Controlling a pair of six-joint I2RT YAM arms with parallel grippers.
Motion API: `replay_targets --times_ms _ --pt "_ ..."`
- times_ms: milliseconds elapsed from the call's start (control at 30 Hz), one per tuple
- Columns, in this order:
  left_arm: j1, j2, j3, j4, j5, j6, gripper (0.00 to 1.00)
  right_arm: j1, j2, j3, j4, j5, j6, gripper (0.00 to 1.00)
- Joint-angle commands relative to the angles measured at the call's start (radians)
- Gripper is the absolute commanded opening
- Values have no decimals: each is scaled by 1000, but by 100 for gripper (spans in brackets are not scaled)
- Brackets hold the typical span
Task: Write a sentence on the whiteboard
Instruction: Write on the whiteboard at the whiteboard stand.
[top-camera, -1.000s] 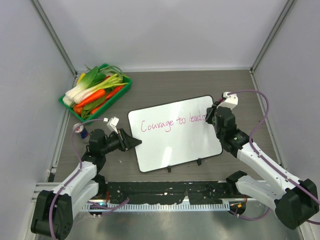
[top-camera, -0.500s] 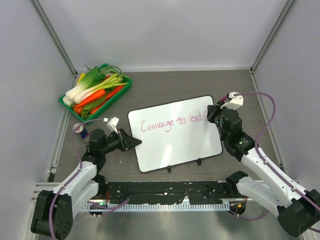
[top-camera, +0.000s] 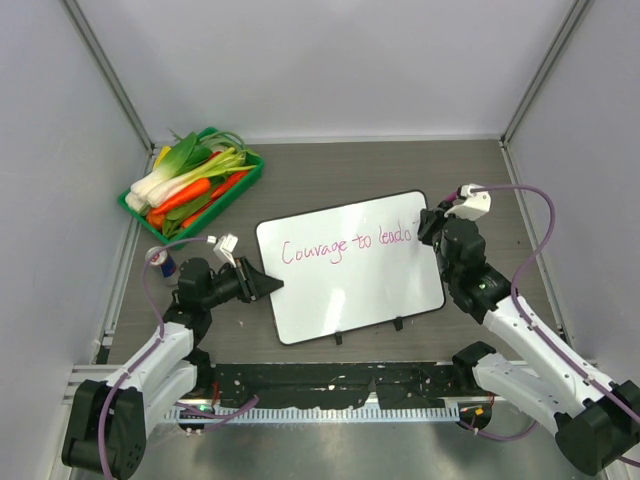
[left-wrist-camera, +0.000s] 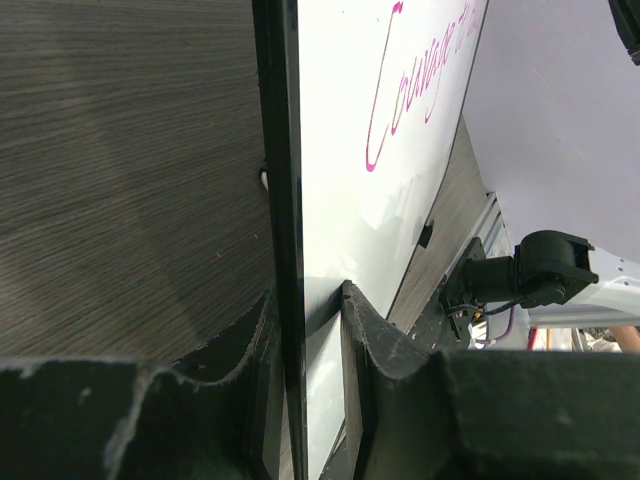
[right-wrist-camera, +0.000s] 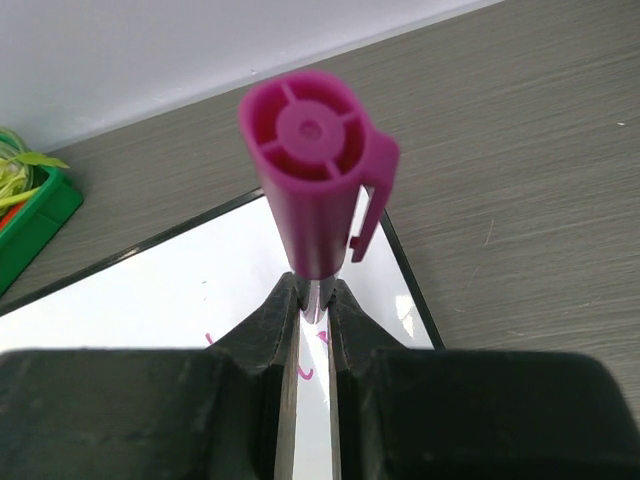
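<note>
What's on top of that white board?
Pink handwriting runs across the board. The right fingers hold a magenta marker over its end, hiding the line's last strokes and the marker's tip.

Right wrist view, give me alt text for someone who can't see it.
The right end effector grips a magenta marker, its round end facing the camera, over a corner of the whiteboard on a grey table. A few pink strokes show beneath it.
</note>
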Motion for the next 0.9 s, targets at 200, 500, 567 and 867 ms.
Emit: replay_targets --times_ms 200,500,567,867 --pt "2 4 2 25 -23 39 0 -9 74 22 44 1 8 1" --pt "2 -7 1 17 -24 39 0 -20 99 9 55 10 14 1" --pt "2 -6 1 17 -24 39 0 -21 105 8 56 11 12 2" --pt "2 -9 1 14 -26 39 0 -37 122 -6 64 10 17 1"
